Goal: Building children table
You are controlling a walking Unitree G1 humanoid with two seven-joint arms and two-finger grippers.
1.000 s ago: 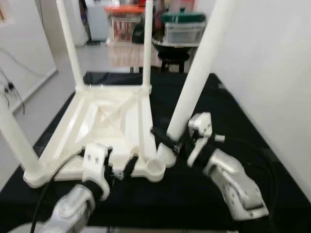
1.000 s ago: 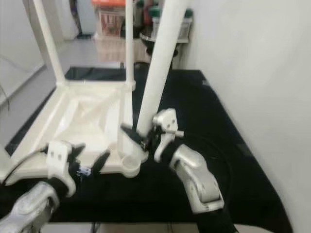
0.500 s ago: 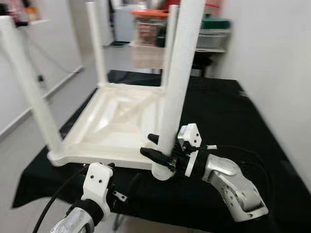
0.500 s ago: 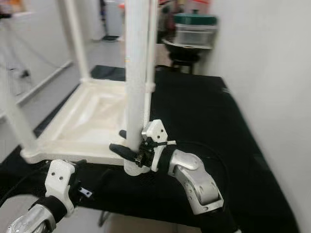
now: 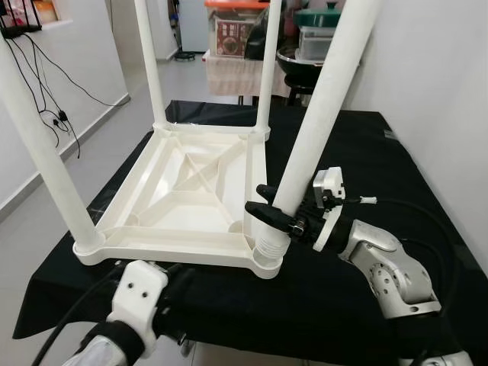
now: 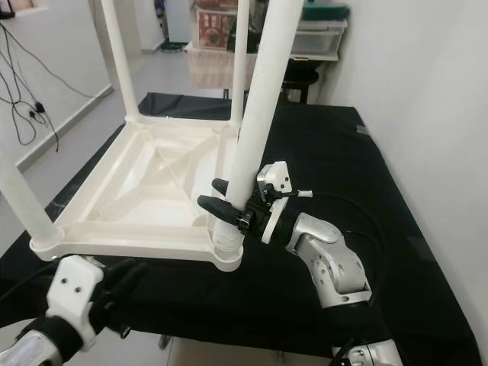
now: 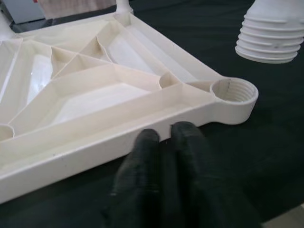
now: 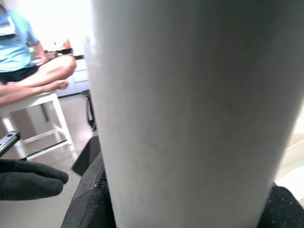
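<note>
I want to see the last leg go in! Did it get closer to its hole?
Yes. The leg, held by the right end effector, was beside the corner socket of the tabletop; now its threaded end sits over it, tilted.

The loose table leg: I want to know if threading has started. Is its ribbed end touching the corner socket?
Apart. In the left wrist view the leg hangs clear above the empty threaded socket, with black cloth showing between them.
</note>
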